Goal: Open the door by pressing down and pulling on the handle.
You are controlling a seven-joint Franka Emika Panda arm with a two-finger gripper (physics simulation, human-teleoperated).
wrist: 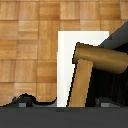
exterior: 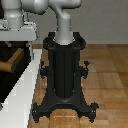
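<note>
Handle (wrist: 87, 75) just beside pincer (wrist: 60, 102)

text: none legible | labels: none | brands: none | numbers: none | signs: none

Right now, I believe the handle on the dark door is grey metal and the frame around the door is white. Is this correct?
Not quite. The handle is tan, brass-coloured, not grey metal; the wrist view shows it clearly as a lever on a round stem. The rest holds: the door is dark and the frame is white.
</note>
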